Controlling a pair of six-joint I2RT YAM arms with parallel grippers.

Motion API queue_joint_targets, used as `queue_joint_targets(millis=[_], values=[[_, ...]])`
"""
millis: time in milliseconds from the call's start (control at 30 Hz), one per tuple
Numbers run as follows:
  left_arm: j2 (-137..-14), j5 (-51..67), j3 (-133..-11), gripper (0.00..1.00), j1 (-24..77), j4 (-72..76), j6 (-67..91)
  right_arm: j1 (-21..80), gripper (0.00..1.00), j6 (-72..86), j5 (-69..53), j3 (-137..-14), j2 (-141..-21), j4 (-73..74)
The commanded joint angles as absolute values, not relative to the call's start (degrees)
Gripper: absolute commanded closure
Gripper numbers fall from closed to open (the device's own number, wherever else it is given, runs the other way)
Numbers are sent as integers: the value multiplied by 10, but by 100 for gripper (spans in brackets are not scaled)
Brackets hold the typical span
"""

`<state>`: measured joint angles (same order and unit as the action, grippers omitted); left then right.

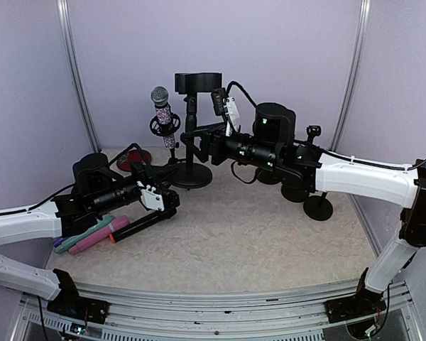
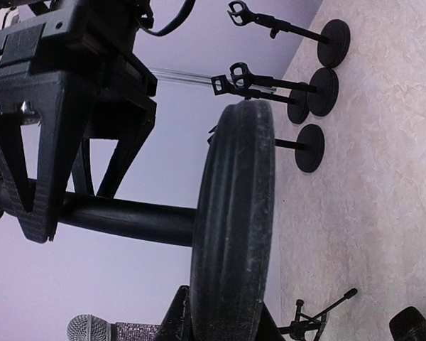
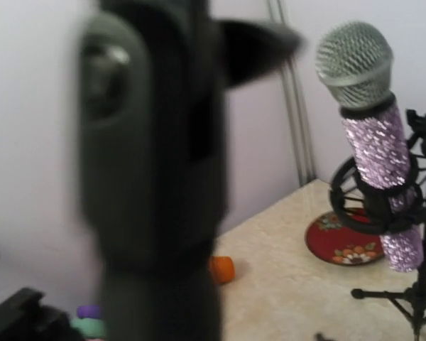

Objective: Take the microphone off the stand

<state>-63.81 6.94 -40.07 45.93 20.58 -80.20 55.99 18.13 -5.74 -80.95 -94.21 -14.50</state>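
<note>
A black stand (image 1: 191, 121) rises from a round base (image 1: 190, 176) at the back middle, with a black clip at its top. My left gripper (image 1: 169, 201) is at that base; in the left wrist view its jaws are shut on the rim of the disc (image 2: 234, 234). My right gripper (image 1: 196, 135) is at the post (image 2: 128, 220), fingers (image 2: 28, 177) apart on either side of it. The right wrist view is partly filled by a blurred dark shape (image 3: 153, 163). A sparkly purple microphone (image 1: 163, 114) (image 3: 380, 142) stands in a ring mount to the left.
Pink and green microphones (image 1: 92, 238) lie at the left, beside a black one with an orange end (image 1: 138, 226). A red flowered disc (image 1: 135, 158) (image 3: 344, 241) sits behind them. Several empty short stands (image 1: 318, 206) (image 2: 319, 89) are at the right. Purple walls close the back.
</note>
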Motion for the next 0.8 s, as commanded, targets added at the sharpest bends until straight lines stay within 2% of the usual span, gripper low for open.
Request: queue_joint_targets(millis=[0, 67, 133, 200, 233, 333, 433, 467, 633, 767], values=[[-627, 68, -398, 100, 460, 270, -818, 566, 49, 169, -44, -839, -967, -181], [-630, 62, -398, 100, 459, 267, -819, 566, 64, 166, -46, -837, -973, -191], [-636, 58, -399, 100, 456, 267, -821, 566, 86, 163, -38, -837, -976, -192], [-646, 49, -401, 100, 452, 264, -822, 565, 98, 158, -24, -829, -977, -196], [-652, 40, -403, 95, 449, 260, -823, 566, 100, 153, -16, -822, -977, -201], [-673, 18, -413, 43, 433, 247, -808, 559, 100, 133, 25, -794, -974, -215], [-692, 5, -429, 10, 411, 228, -779, 535, 100, 115, 66, -757, -977, -243], [-696, 4, -437, 3, 402, 215, -765, 524, 100, 111, 74, -744, -981, -256], [-692, 46, -484, 1, 357, 117, -700, 461, 100, 49, 124, -696, -1037, -360], [-673, 69, -495, 1, 332, 47, -667, 420, 100, 13, 148, -717, -1117, -435]])
